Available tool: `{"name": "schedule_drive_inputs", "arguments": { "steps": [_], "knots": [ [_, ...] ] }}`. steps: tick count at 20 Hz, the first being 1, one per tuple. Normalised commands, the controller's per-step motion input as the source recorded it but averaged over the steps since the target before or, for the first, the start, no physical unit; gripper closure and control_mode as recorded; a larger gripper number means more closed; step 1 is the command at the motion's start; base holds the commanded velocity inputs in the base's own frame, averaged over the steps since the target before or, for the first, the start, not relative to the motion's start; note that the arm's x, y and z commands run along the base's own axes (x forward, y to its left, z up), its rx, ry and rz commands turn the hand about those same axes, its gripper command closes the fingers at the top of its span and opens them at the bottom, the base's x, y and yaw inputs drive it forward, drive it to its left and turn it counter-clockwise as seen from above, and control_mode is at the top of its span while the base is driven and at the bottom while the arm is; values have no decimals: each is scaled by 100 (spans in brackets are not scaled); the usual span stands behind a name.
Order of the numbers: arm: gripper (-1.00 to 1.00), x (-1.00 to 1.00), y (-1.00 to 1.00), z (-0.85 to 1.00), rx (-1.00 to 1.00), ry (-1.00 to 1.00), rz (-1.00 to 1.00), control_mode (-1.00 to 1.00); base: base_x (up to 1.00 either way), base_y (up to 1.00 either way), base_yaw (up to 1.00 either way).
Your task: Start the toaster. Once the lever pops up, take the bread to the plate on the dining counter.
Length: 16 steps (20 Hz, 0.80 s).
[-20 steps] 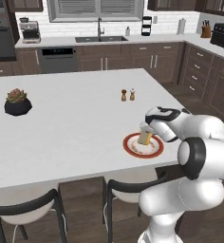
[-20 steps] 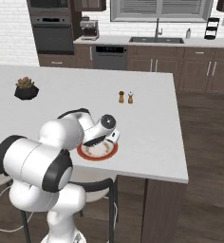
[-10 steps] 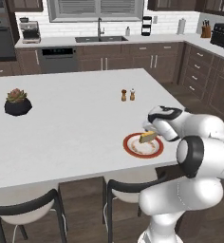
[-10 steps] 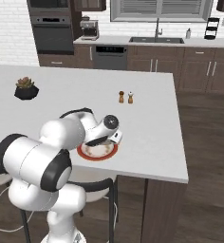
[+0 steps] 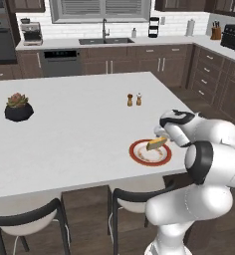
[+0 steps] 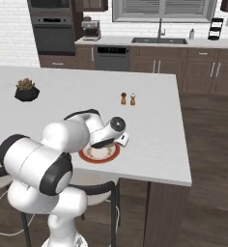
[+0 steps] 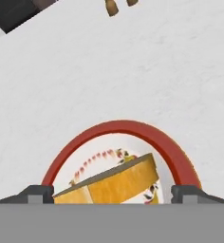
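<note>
The red-rimmed plate (image 5: 135,152) (image 6: 99,157) lies near the front right edge of the white dining counter (image 5: 69,129). The bread (image 5: 156,144) (image 7: 121,180), a yellowish slice, leans tilted over the plate's white centre. My gripper (image 5: 160,141) (image 7: 113,192) hangs just above the plate and is open. Its fingertips (image 7: 38,192) stand to either side of the slice, with a gap only on the right. A black boxy appliance (image 5: 234,36) on the far right worktop looks like the toaster.
Salt and pepper shakers (image 5: 134,99) (image 6: 127,99) stand beyond the plate. A potted succulent (image 5: 18,107) (image 6: 26,89) sits at the counter's left. Black stools (image 5: 32,221) stand under the near edge. The sink (image 5: 104,40) and dark cabinets line the back wall.
The jaws have gone from shut on the bread to wide open. The slice now rests tilted on the plate, and the hand has barely moved.
</note>
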Motion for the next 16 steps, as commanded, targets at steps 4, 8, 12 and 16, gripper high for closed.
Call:
{"name": "schedule_drive_inputs", "arguments": {
  "steps": [4, 8, 12, 16],
  "knots": [
    [-100, 0, -1, 36, -6, 3, -4, -100, 0, 0, 0],
    [-100, 0, 0, 34, -7, 4, -4, -100, 0, 0, 0],
    [-100, -8, 0, 31, -6, 5, -5, -100, 0, 0, 0],
    [-100, -18, 0, 28, -7, 9, -6, -100, 0, 0, 0]
  ]
}}
